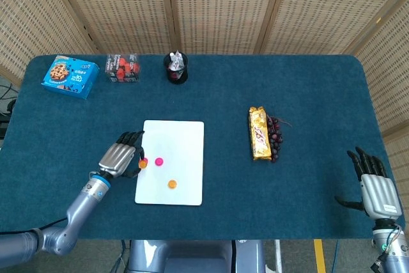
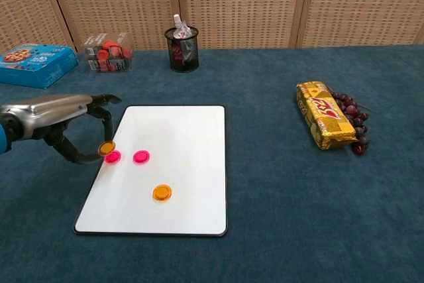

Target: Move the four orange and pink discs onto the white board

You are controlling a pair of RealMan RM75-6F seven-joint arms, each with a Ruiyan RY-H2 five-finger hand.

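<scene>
Where the white board's left edge meets the blue cloth, we see the left hand pinching an orange disc between thumb and fingertip, the disc just beside the nearer pink disc and apparently a little above the board. The second pink disc lies flat on the board just to the right, and another orange disc sits lower down, nearer the board's middle. Well to the right lie a gold snack bar and dark grapes touching it. At the far right, the right hand rests empty, fingers spread.
</scene>
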